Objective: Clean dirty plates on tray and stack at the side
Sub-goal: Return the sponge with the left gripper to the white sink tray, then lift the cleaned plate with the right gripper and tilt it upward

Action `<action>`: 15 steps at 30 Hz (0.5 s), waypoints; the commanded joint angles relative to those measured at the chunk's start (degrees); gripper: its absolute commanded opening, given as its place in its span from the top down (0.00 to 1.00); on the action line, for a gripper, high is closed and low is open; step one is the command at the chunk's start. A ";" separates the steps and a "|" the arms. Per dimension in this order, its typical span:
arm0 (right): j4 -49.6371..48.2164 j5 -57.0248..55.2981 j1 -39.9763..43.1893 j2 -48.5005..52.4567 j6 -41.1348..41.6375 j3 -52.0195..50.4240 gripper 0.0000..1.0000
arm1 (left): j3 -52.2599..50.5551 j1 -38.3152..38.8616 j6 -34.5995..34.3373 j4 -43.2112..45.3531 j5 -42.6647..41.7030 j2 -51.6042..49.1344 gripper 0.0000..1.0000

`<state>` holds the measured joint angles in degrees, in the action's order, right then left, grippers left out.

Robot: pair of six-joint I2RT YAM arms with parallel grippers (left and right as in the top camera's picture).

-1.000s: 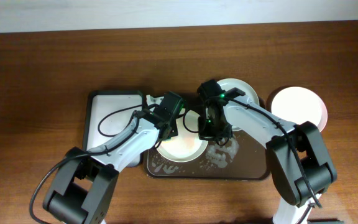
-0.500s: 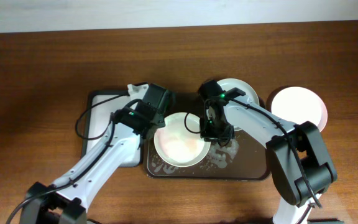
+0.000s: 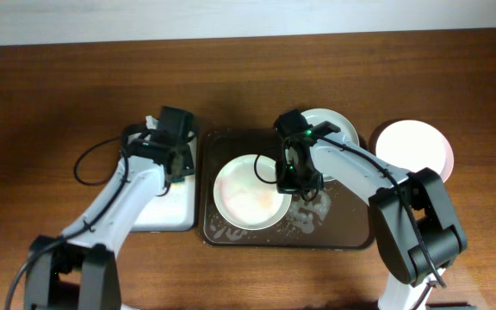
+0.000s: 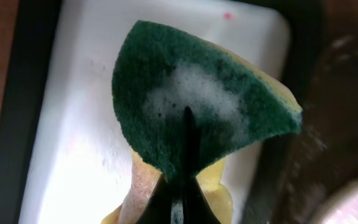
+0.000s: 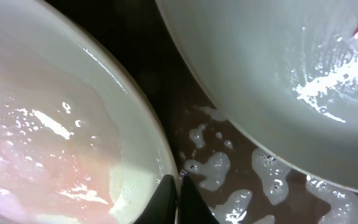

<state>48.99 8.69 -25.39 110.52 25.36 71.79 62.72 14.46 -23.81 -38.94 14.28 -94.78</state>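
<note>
Holding a foamy green-and-yellow scrubbing sponge between tightly closed fingers, the left gripper hangs over the small black-rimmed tray with a white inside, to the left of the work. The right gripper is pinched narrow on the rim of a white round shallow plate, which lies on the left half of the large dark brown rectangular tray. Its centre shows only a pale pink wash, so we judge it scrubbed but not yet lifted out. A pale mint green round plate sits just beside it at the tray's far edge, wet and with a red streak; we reckon that one is left to finish. A second white round plate rests on the wooden table to the right of the tray, and we count it as done.
</note>
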 commanded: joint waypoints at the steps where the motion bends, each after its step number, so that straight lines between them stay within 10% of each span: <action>1: -1.49 -0.17 -0.09 -0.66 -0.07 -0.37 0.96 | -0.50 -2.84 4.42 1.60 -5.38 -3.52 1.00; 15: 12.63 -15.85 -0.15 -10.10 -9.09 8.92 0.96 | -0.50 -3.54 4.37 2.45 -5.51 -9.14 0.95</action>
<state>58.98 -1.50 -25.39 103.42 19.22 79.26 62.67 11.16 -20.38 -36.60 9.41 -102.67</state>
